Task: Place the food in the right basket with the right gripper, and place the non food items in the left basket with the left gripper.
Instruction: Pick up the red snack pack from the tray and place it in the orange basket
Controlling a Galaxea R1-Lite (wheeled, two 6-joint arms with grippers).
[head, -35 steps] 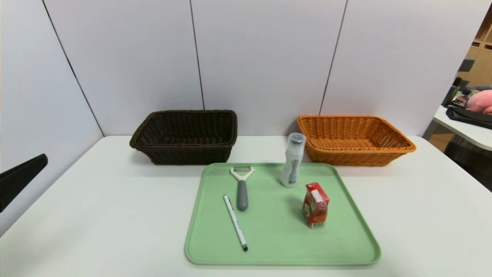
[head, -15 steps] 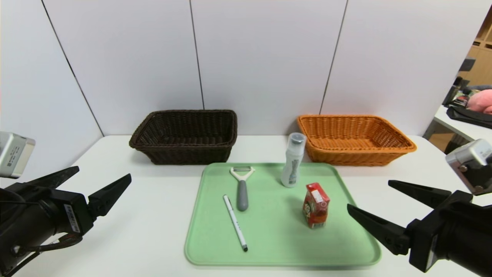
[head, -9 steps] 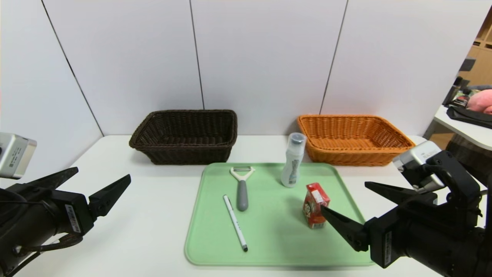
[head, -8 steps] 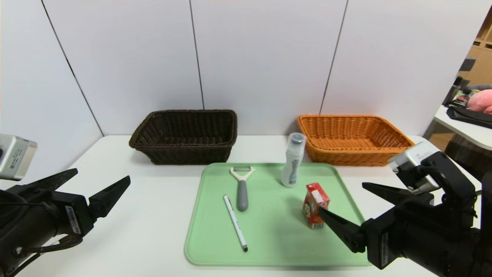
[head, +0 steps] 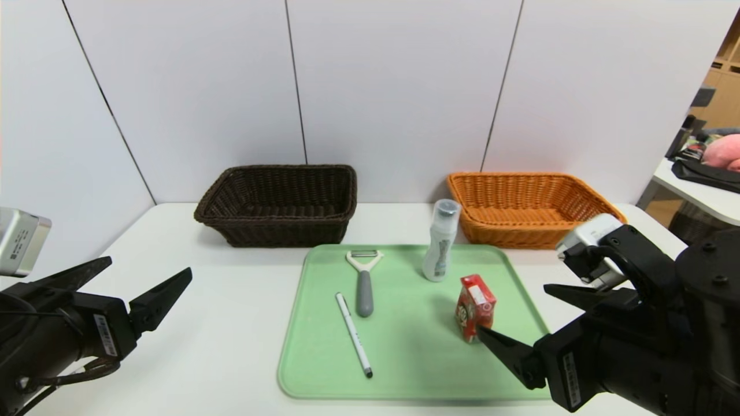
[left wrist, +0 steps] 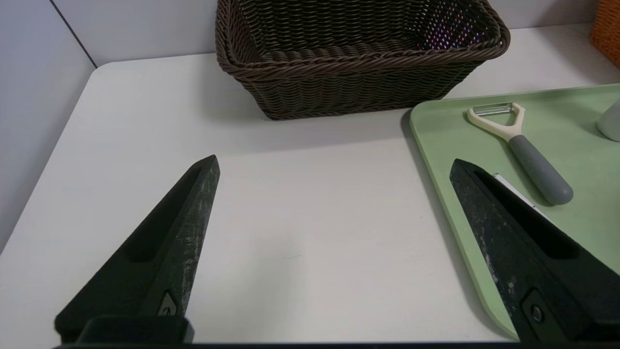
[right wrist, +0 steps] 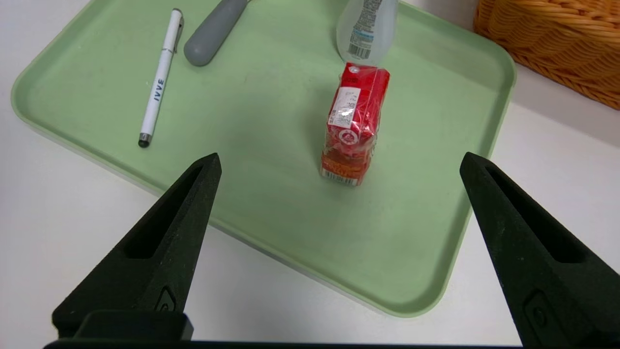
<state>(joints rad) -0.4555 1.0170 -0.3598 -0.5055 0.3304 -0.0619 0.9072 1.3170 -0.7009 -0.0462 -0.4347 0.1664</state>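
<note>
A green tray (head: 416,352) holds a red food carton (head: 474,309), a white bottle (head: 440,241), a grey-handled peeler (head: 363,283) and a white pen (head: 354,334). The dark brown left basket (head: 280,205) and the orange right basket (head: 532,209) stand behind it. My right gripper (head: 513,309) hangs open over the tray's front right corner. The carton (right wrist: 353,121) stands upright just ahead of the right gripper (right wrist: 339,157), apart from both fingers. My left gripper (head: 149,267) is open and empty over bare table, left of the tray (left wrist: 436,126).
The white table (head: 202,346) meets wall panels at its back and left sides. In the left wrist view the brown basket (left wrist: 358,53) lies ahead and the peeler (left wrist: 523,150) sits near one finger. A side table with clutter (head: 711,167) stands far right.
Both arms came into view. Over the last second the right gripper moved left and forward, up to the carton. The left gripper came down.
</note>
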